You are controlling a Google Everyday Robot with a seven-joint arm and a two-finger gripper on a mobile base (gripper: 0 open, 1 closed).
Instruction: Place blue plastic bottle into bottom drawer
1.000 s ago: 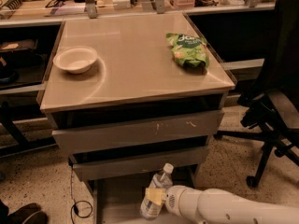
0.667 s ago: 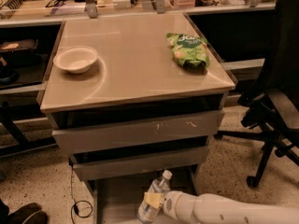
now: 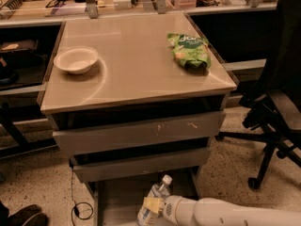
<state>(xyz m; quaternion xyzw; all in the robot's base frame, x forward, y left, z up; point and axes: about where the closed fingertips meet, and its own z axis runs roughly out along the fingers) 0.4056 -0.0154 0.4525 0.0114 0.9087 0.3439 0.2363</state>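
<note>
The clear plastic water bottle with its white cap hangs over the pulled-out grey bottom drawer tray. It leans, cap up and to the right, base low and left. The white arm's gripper pinches it mid-label, fingers closed on it.

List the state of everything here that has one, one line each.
blue plastic bottle: capped, tilted, gripped over the bottom drawer.
end effector: low, at the drawer's front, shut on the bottle.
bottom drawer: pulled open.
middle drawer: pushed in.
top drawer: pushed in.
bowl: upright, empty.
green snack bag: lying flat.
</note>
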